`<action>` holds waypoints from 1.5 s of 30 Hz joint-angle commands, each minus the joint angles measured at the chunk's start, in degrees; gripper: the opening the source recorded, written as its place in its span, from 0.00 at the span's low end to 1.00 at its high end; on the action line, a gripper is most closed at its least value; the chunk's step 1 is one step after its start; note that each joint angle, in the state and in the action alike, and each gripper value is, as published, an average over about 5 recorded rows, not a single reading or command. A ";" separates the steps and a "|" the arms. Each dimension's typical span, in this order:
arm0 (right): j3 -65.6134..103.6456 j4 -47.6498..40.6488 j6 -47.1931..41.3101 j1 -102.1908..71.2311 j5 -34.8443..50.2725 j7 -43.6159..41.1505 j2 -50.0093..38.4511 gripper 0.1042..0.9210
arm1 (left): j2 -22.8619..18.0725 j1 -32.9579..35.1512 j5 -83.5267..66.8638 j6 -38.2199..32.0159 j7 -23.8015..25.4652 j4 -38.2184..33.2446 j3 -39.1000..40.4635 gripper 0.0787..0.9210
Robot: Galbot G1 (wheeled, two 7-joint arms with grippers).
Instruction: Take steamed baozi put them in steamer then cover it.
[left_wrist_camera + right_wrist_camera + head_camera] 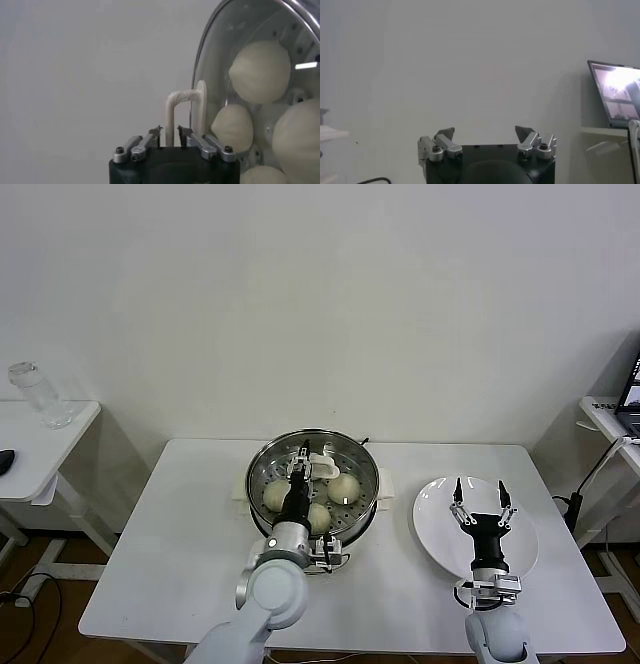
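The steamer (262, 456) stands at the table's far middle with baozi (343, 486) inside; three show in the head view, one partly behind my left arm. The glass cover (322, 460) lies over the pot. In the left wrist view the baozi (260, 70) show through the cover's glass (215, 60). My left gripper (303, 454) reaches over the pot from the front. Its jaws stand close on either side of the cover's white handle (172, 102), and the gripper (169, 131) is opening. My right gripper (478, 489) is open and empty above the white plate (430, 524).
The white plate lies to the right of the steamer and holds nothing. A side table with a clear jar (40, 396) stands at the far left. Another table with a laptop (615, 92) stands at the right.
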 commanded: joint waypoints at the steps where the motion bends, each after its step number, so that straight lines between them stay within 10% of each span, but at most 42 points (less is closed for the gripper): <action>1: 0.02 0.15 -0.08 0.08 0.01 0.10 0.05 0.88 | 4.67 3.14 -6.40 -0.23 -0.06 -9.85 -0.49 0.57; 10: -0.14 1.32 -2.25 -0.53 0.66 0.76 -0.51 0.88 | 11.14 8.69 -19.36 -2.13 -3.43 -20.91 -5.29 0.85; 20: -2.13 5.24 -9.22 -2.38 8.54 1.36 -2.34 0.88 | 8.52 15.83 -67.58 -18.64 -22.91 -17.21 -30.79 0.88; 32: -2.95 10.12 -16.72 -5.11 15.07 2.46 -4.13 0.88 | 3.69 24.84 -84.31 -42.54 -10.40 -2.04 -44.35 0.88; 45: -3.56 10.09 -15.22 -6.86 14.11 1.58 -3.18 0.88 | 2.90 28.33 -84.00 -47.40 -8.00 1.01 -44.64 0.88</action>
